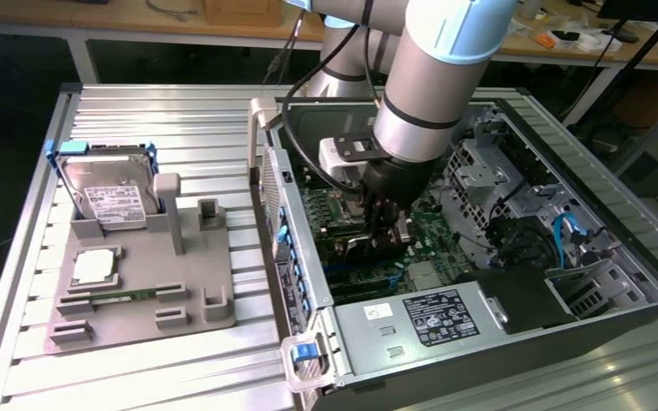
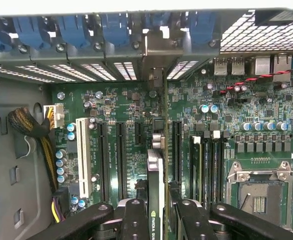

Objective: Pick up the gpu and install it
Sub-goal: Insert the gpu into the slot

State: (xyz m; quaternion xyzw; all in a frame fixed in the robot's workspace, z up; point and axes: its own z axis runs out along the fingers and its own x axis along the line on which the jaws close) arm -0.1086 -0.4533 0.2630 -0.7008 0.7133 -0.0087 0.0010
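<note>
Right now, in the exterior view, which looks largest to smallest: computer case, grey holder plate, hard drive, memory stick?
1. computer case
2. grey holder plate
3. hard drive
4. memory stick
The differences are plain, so nearness to the camera does not change this order.

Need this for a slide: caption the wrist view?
Gripper holding the gpu edge-on over the expansion slots of the motherboard.

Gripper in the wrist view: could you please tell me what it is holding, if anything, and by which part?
The gripper holds the gpu, seen edge-on, with one finger on each of its flat faces.
</note>
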